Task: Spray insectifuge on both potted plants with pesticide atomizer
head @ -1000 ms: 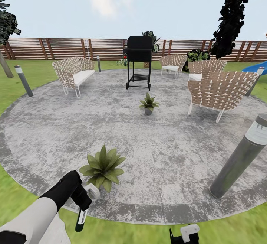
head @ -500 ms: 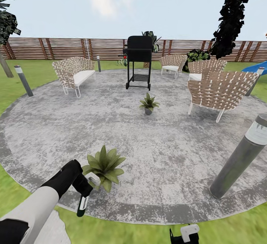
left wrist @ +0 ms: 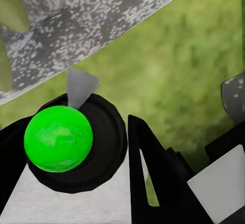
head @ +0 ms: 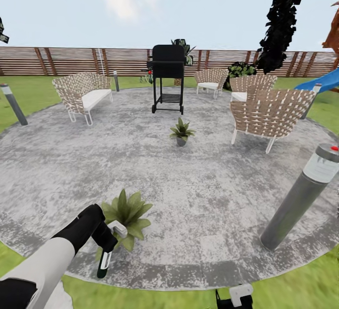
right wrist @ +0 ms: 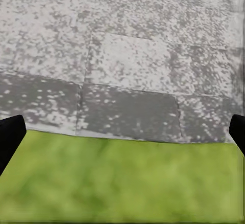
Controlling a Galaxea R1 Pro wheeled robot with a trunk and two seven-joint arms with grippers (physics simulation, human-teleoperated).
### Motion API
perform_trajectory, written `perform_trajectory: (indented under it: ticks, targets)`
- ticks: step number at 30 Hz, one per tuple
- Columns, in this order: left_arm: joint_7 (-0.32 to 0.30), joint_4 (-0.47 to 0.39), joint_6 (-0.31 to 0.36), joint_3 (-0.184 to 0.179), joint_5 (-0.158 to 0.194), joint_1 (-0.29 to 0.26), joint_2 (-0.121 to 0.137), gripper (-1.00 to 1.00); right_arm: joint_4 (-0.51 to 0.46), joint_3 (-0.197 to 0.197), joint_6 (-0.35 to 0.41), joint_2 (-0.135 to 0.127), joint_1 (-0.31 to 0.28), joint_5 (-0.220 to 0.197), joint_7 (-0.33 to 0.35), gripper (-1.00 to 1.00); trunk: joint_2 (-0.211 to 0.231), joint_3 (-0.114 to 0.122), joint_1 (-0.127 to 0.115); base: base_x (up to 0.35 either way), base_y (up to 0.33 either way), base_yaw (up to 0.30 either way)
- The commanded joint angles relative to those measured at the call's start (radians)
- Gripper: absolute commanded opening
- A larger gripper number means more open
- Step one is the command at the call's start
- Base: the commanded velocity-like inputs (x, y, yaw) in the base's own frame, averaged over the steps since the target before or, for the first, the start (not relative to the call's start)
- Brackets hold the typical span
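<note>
At the patio's near edge, the whole scene has slid left since half a second ago: the camera turned. Left gripper (head: 106,248) clasps the pesticide atomizer (head: 102,264) pointing down beside the nearer potted plant (head: 123,211). Right gripper (right wrist: 122,132) is spread wide over the lawn.

near potted plant (head: 125,212) partly behind left hand (head: 107,248), right hand (head: 234,297) cut by bottom edge, atomizer (head: 103,264) detail too small

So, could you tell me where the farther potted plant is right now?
In the head view the farther potted plant stands mid-patio, just in front of the black grill, with the wicker chair off to its right.
</note>
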Motion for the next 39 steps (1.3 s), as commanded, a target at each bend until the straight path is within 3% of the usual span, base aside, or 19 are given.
perform_trajectory:
  ticks: [1,19,39]
  targets:
    - [-0.009,-0.002,0.004,-0.004,-0.007,0.000,0.001,-1.00,0.001,0.005,0.000,0.000,-0.001,0.008,-0.010,1.00,0.000,-0.001,0.000,0.005,0.000,-0.117]
    - [-0.010,0.047,0.002,-0.004,-0.004,0.006,0.006,-1.00,0.001,0.005,0.000,0.001,-0.001,0.008,-0.010,1.00,0.000,-0.001,0.000,0.001,0.000,-0.011]
    - [-0.003,0.077,-0.001,0.000,-0.009,0.008,0.005,-1.00,0.001,0.005,0.000,0.001,-0.001,0.008,-0.010,1.00,0.000,-0.003,0.000,0.103,0.000,0.000]
